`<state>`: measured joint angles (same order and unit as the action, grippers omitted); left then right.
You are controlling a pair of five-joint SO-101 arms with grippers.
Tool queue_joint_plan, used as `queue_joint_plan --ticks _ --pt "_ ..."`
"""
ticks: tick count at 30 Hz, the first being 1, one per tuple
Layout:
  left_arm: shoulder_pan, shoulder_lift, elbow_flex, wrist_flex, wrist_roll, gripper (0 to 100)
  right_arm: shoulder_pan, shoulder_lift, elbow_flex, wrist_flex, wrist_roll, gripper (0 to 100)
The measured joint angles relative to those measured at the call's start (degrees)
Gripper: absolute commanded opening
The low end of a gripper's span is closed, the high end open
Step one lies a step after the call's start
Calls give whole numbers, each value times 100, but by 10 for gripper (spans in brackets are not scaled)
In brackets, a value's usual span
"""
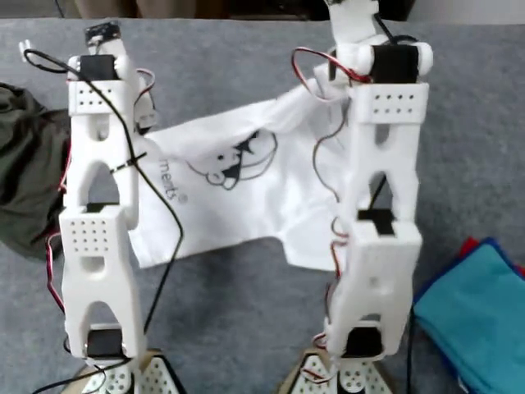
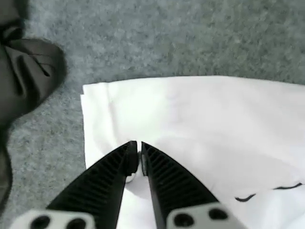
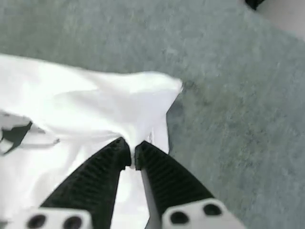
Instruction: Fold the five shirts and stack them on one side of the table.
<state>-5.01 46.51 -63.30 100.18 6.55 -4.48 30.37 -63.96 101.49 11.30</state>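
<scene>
Spread over the middle of the grey tabletop (image 1: 246, 328): a white shirt (image 1: 230, 205) with a dark drawing, mostly flat, bunched up toward the far right corner. Held along the far edge at two spots. Left tool (image 2: 138, 157) closed almost fully on a thin fold just in from one corner; right tool (image 3: 132, 155) pinched tight on a raised peak of cloth beside the other corner. Off to the left, near the white hem but apart from it, a dark shirt (image 1: 25, 164) in a loose heap. At the near right, a folded blue shirt (image 1: 480, 304) resting on a red one (image 1: 469, 246).

Probably mid-fold, far edge ready for carrying toward the near edge. Plenty to go wrong from here. Very little cloth between either pair of jaws, so risk of a slip on lifting, leaving one corner dropped and the fold skewed. Uneven travel of the two arms: same result, a slanted crease or a twisted panel. Lifting too low: dragging the whole shirt along the tabletop instead of folding it, possibly pushing it into the blue pile. Swinging wide on the left: snagging the dark heap and pulling it onto the white cloth. Bunching on the right side likely to get trapped inside the fold unless pulled taut first.
</scene>
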Motion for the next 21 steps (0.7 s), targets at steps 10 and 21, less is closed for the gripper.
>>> queue_joint_plan --ticks 10,21 --pt "44 -695 1495 0 -255 19 457 -2040 3516 -220 0 5" --pt "264 -2602 3921 -114 -290 19 554 -4141 6655 -818 0 5"
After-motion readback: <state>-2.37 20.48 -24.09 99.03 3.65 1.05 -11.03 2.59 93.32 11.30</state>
